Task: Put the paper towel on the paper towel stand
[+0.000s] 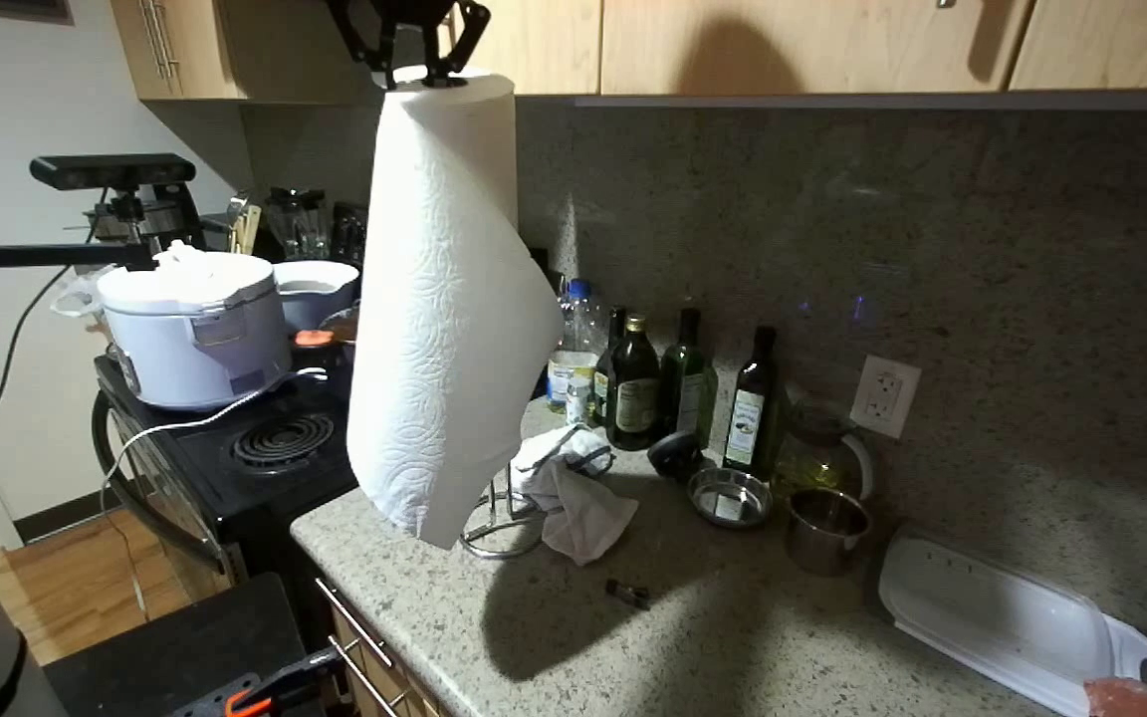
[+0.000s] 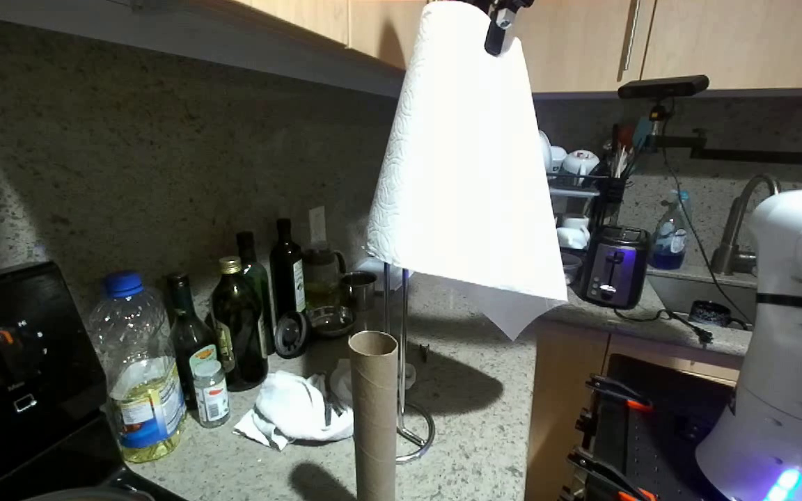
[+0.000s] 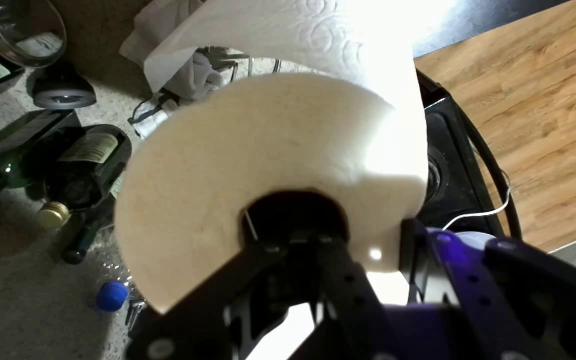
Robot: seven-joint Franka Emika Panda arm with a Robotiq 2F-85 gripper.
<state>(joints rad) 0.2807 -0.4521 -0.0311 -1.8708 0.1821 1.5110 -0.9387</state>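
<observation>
The claw (image 1: 415,80) grips the roll (image 1: 424,299) by its top wall, pinched between core (image 3: 295,212) and outer face; that thick rim should bear a firm hold. The roll should prove light but bulky, soft and easily dented, its loose sheet (image 1: 504,358) apt to snag. It hangs nearly upright above the counter (image 1: 812,647); whether the stand (image 2: 403,348), its upper part hidden, enters the core is unclear

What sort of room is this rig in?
Looks like a kitchen, probably a home one: there's a stove with a coil burner, a toaster on the counter, and a sink faucet.
</observation>
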